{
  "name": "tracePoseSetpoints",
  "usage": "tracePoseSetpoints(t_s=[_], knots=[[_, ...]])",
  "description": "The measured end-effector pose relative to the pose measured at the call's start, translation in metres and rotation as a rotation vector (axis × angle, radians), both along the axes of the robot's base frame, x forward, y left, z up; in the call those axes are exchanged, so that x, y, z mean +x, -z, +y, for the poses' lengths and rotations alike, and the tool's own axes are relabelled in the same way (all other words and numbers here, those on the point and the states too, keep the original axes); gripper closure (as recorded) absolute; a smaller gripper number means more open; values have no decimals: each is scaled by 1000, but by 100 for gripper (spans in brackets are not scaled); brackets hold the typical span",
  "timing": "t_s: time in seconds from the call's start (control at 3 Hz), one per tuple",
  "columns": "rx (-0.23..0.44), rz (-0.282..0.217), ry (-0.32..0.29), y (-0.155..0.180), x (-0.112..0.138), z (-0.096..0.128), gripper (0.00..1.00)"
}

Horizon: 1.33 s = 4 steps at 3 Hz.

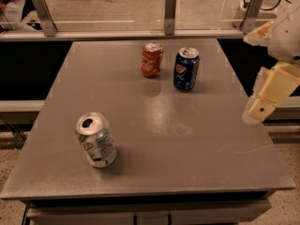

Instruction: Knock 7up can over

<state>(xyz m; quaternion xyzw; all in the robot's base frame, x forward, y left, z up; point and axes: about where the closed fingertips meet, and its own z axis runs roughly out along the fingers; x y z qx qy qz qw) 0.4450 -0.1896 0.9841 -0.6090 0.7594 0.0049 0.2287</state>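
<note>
The 7up can (96, 140), silver-white with green markings and an open silver top, stands upright near the front left of the grey table (178, 139). My gripper (260, 109) is cream-coloured and hangs at the table's right edge, at about mid-depth. It is far to the right of the 7up can and touches nothing.
A red-orange can (152, 60) and a dark blue Pepsi can (186, 69) stand side by side at the back middle of the table. A rail with metal posts (170, 12) runs behind the table. The table's front edge is close below the 7up can.
</note>
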Motion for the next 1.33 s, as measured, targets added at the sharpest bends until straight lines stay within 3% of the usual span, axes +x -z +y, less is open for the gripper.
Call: tracePoseSetpoints(t_s=[0.33, 0.67, 1.0, 1.33], knots=[[179, -102, -134, 7, 15, 48, 0], [249, -205, -213, -16, 24, 81, 0], [228, -135, -233, -3, 21, 80, 0], [295, -68, -298, 34, 4, 97, 0]])
